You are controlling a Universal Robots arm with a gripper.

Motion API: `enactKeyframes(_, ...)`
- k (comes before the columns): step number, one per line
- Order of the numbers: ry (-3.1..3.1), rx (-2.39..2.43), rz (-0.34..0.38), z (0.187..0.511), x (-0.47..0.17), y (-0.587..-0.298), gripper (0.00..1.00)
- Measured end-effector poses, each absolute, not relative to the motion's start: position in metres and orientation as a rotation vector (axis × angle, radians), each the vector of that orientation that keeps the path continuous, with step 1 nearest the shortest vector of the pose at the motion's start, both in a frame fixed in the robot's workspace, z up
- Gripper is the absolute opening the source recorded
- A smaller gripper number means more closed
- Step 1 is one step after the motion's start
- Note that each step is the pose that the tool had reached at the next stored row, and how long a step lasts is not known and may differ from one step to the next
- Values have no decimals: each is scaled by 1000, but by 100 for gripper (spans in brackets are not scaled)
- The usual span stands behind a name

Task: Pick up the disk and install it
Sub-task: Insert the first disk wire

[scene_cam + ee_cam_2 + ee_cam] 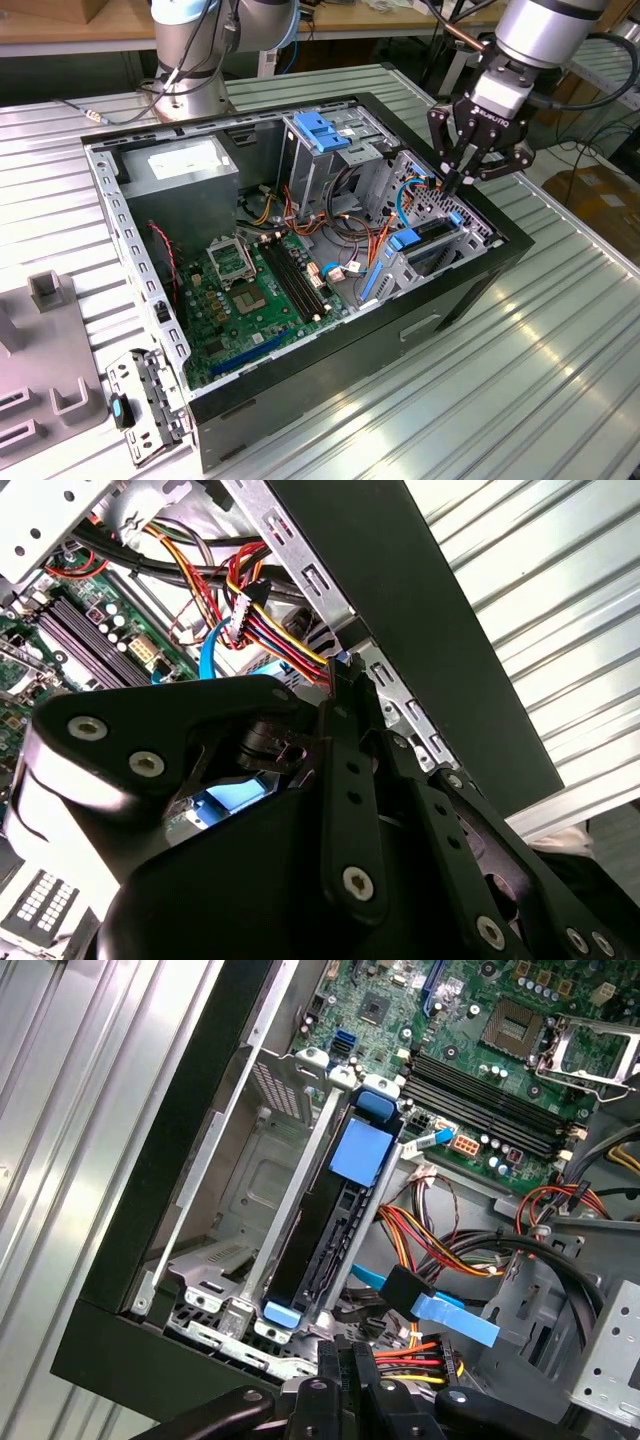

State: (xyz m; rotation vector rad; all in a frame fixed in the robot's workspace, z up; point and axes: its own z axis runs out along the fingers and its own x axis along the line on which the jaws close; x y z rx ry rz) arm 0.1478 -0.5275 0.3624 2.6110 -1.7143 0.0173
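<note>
the disk, a flat rectangular grey metal hard drive in blue plastic side rails, stands on edge in the silver sheet-metal drive bay. it looks already slid most or all of the way in; how fully it is seated cannot be told. in the exterior view the disk sits at about three o'clock in the open black computer case.

by judgement it is dense and rigid for its size, with smooth metal faces that could slip. its underside electronics and connector edge are fragile. the blue rails, or the long edges between them, are the sound places to hold or press.

the black two-finger gripper hangs just above the bay, at about twelve o'clock from the disk. its fingers are drawn together to a narrow point and hold nothing that can be seen. in the second wrist view the gripper tips are close to a bundle of red, yellow and black wires.

the green motherboard lies at about nine o'clock from the disk. the case rests on a ribbed silver metal table.
</note>
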Motion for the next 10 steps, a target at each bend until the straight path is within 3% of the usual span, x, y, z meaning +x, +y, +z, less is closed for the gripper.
enactKeyframes(10,-1802,2551,16,362,147,-528,17)
